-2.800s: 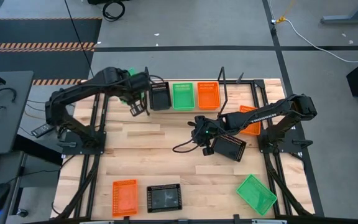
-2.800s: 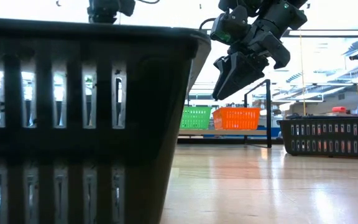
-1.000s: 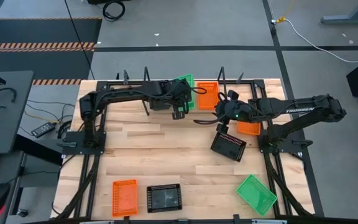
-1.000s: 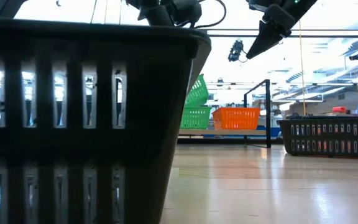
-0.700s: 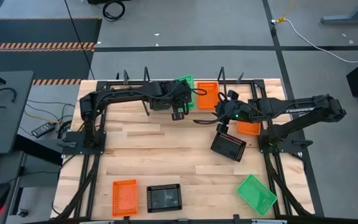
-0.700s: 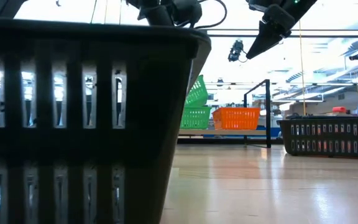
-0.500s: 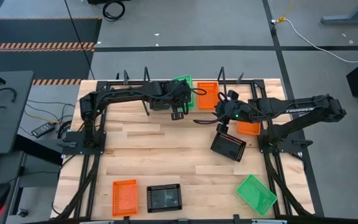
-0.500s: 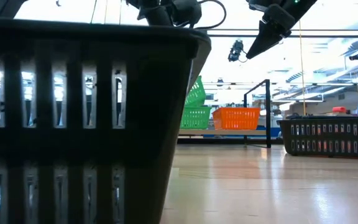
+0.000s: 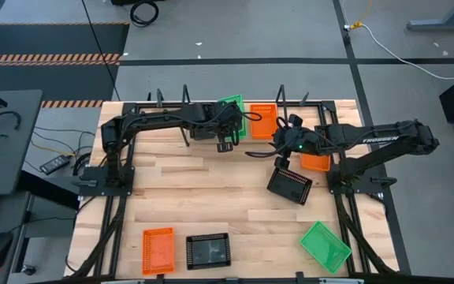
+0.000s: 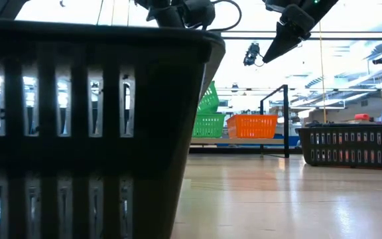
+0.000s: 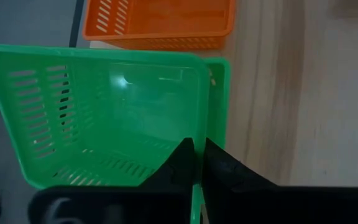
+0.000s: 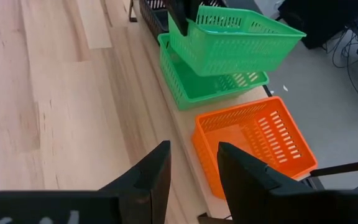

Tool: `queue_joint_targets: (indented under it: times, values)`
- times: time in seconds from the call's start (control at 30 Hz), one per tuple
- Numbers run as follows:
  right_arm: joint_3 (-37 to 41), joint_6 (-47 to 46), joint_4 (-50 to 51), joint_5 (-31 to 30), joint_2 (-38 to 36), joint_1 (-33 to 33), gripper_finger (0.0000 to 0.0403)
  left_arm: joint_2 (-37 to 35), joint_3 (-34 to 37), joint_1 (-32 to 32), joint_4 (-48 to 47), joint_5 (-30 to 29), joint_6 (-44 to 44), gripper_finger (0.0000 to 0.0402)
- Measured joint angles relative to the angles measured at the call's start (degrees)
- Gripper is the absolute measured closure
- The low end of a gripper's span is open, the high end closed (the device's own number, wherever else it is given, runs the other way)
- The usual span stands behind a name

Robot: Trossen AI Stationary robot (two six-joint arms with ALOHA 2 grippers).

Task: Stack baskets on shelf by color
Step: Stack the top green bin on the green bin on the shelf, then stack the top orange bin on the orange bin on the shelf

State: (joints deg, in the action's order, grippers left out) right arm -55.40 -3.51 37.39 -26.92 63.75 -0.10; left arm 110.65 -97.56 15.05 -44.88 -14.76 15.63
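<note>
My left gripper is shut on a green basket, which tilts over a second green basket standing on the shelf. An orange basket sits on the shelf beside them, and a black basket on their other side is mostly hidden under my left arm. My right gripper is open. It hovers above the table just in front of the shelf, near the orange basket, and touches nothing. My left gripper pinches one side wall of the upper green basket at its rim, one finger inside and one outside, coming from above. The basket is tilted, with its low edge at the lower green basket's rim. I cannot tell whether the two touch.
On the table lie a black basket and an orange one under my right arm, and a green one at the near right. An orange one and a black one lie at the near edge. Black upright rods frame the shelf.
In the last second nothing has visibly changed. Since about three seconds ago, my left gripper has moved right along the shelf from the black basket to the green one. My right gripper has moved from the black basket on the table toward the far edge.
</note>
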Motion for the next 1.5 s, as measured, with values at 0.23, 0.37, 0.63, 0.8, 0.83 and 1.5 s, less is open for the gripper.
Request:
queue_joint_targets:
  times: [0.23,0.37,0.63,0.8,0.83,1.5]
  values:
    - [0.0,0.0,0.0,0.0,0.0,0.0,0.0266,0.0,0.0,0.0,0.0,0.0,0.0,0.0365]
    - [0.0,0.0,0.0,0.0,0.0,0.0,0.0266,0.0,0.0,0.0,0.5,0.0,0.0,0.0367]
    - [0.0,0.0,0.0,0.0,0.0,0.0,0.0266,0.0,0.0,0.0,0.8,0.0,-0.4,0.0336]
    - [0.0,0.0,0.0,0.0,0.0,0.0,0.0266,0.0,0.0,0.0,0.8,-0.1,-1.2,0.0307]
    - [0.0,0.0,0.0,0.0,0.0,0.0,0.0266,0.0,0.0,0.0,0.8,-0.2,-1.2,0.0301]
    - [0.0,0.0,0.0,0.0,0.0,0.0,0.0266,-1.3,0.0,-0.8,-0.5,-0.7,-1.0,0.0277]
